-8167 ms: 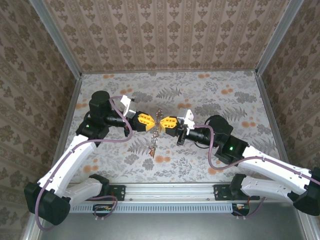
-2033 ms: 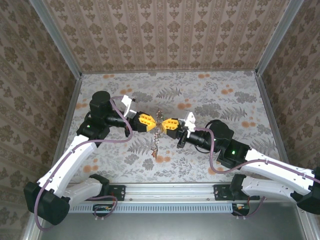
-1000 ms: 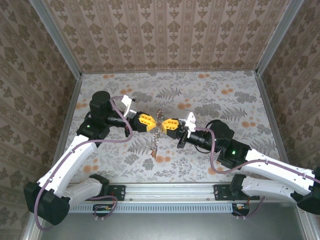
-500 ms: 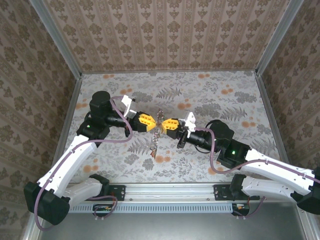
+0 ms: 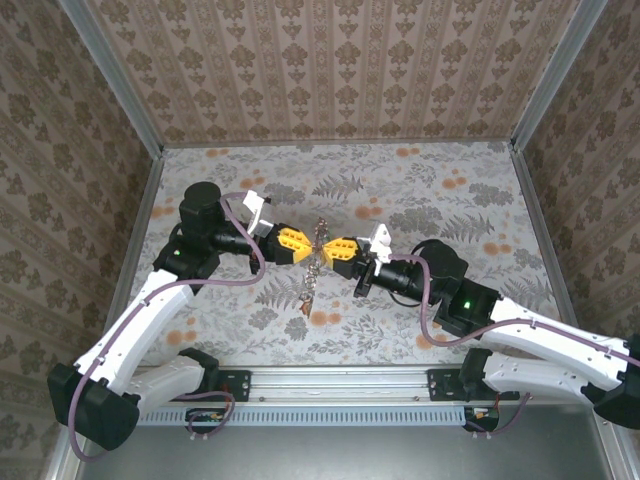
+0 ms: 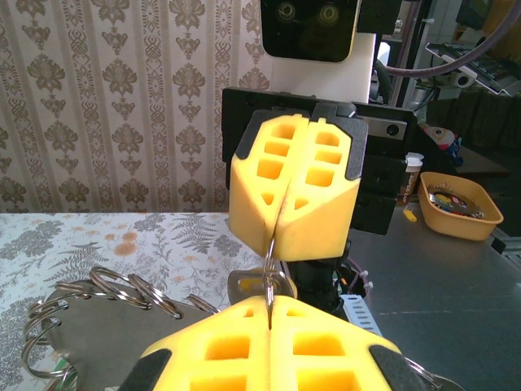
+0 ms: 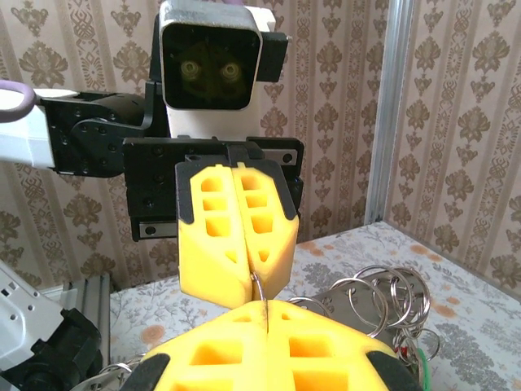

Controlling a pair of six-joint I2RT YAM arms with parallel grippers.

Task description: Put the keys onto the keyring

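Observation:
My two grippers meet tip to tip above the middle of the table. The left gripper [image 5: 304,243] and the right gripper [image 5: 329,246] are both shut on the keyring [image 5: 318,240], a thin grey metal loop. In the left wrist view my left gripper [image 6: 270,303] pinches the keyring [image 6: 269,265], and the right gripper's yellow fingers [image 6: 293,195] clamp its far side. A flat metal key head [image 6: 247,285] hangs on the loop there. In the right wrist view my right gripper [image 7: 264,305] holds the wire [image 7: 258,287]. A chain with keys [image 5: 307,292] dangles below.
Several split rings [image 6: 122,289] on a grey metal plate hang beside the loop; they show again as rings [image 7: 383,297] with a green tag [image 7: 421,361]. Patterned walls and aluminium posts [image 5: 130,110] enclose the floral table [image 5: 420,190]. An orange bowl [image 6: 452,195] sits off the table.
The dangling chain and keys have swung slightly. Both grippers keep their place and their grip on the loop.

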